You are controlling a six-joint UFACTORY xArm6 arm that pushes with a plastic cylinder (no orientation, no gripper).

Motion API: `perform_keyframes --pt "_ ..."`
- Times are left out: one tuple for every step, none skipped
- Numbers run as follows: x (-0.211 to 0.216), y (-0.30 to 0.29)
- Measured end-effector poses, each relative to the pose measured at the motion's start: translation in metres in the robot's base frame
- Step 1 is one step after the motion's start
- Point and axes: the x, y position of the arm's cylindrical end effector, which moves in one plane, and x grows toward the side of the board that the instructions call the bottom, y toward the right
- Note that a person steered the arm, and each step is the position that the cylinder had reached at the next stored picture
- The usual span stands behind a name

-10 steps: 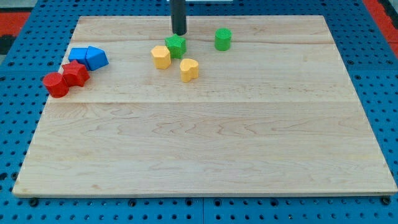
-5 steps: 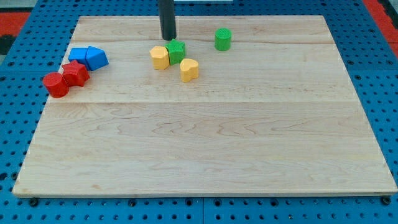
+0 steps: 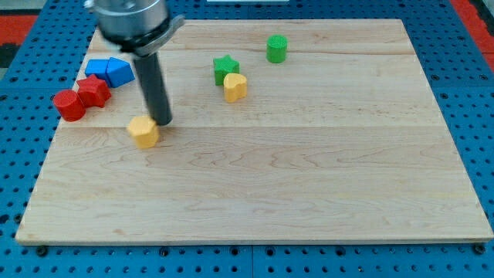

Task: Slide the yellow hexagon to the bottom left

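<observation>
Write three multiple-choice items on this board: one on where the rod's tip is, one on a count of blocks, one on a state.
1. Where is my tip?
A. Just to the view's right of the yellow hexagon block
B. Beside the green cylinder block
C. At the wooden board's bottom edge

2. How many red blocks are there?
A. One
B. Two
C. Three

3. How does the green star block stand to the yellow heart-shaped block?
A. Far apart
B. Close together, star nearer the view's top
C. Stacked on it

Answers: 1 A, the rod ends right beside the hexagon. 2 B, a red pair lies at the view's left edge below the blue blocks. 3 B, the star sits directly above the heart, about touching.
</observation>
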Motion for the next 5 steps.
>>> perform_keyframes --pt "0.015 -0.011" --pt "0.051 -0.034" --pt "0.077 -0.053" --pt "0.077 -0.054" --pt "0.075 -0.053"
